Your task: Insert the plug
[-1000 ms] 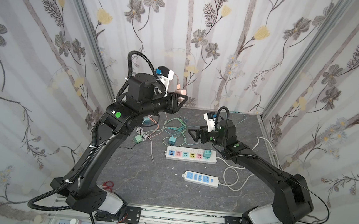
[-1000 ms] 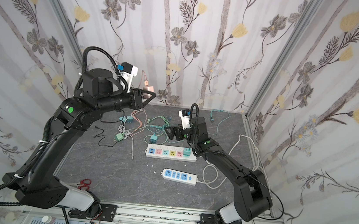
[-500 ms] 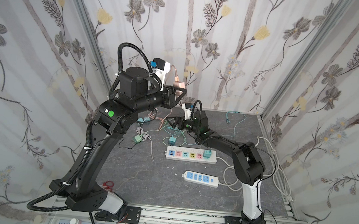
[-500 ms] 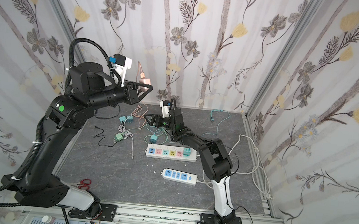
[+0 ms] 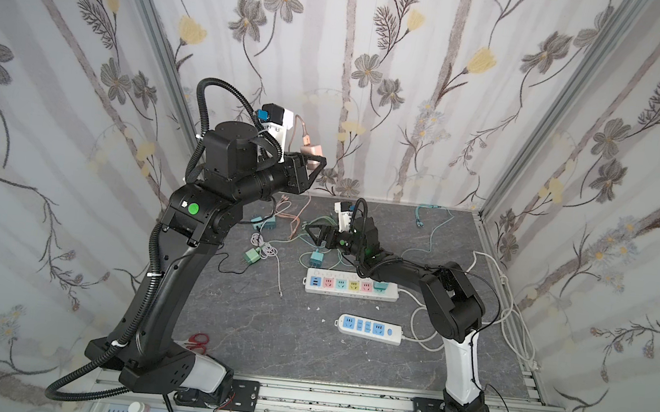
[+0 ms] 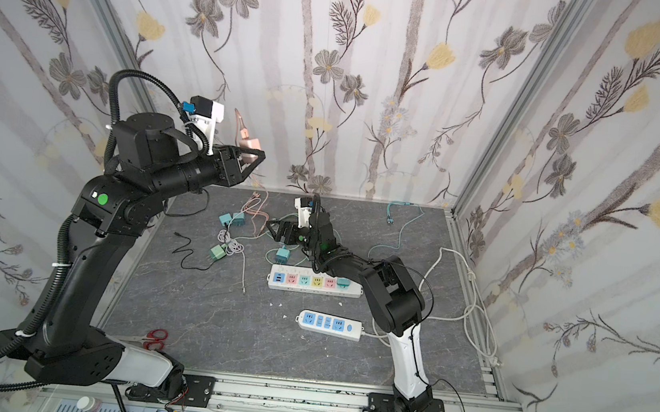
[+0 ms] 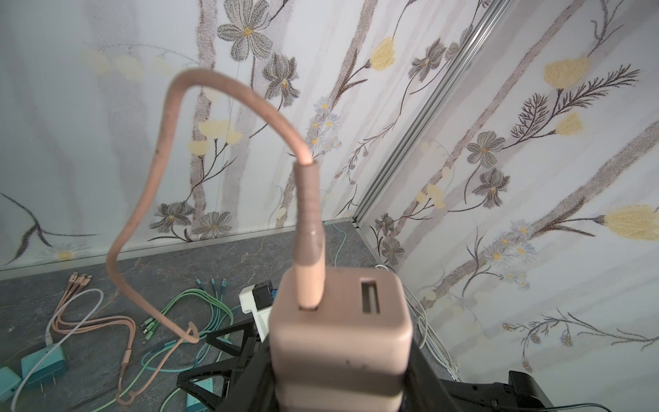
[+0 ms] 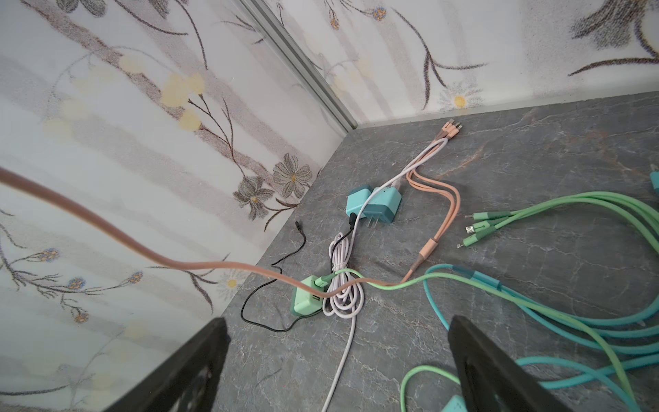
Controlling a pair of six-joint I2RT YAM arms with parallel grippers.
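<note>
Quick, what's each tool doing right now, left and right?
Left tool: closed on the pink USB charger, raised in the air.
Right tool: open, holding nothing.

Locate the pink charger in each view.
In a top view: charger in left gripper, raised, left of centre.
In a top view: the same.
Left wrist: close up, clamped.
Right wrist: not in it; only its cable.
Shared landmark: teal chargers.
</note>
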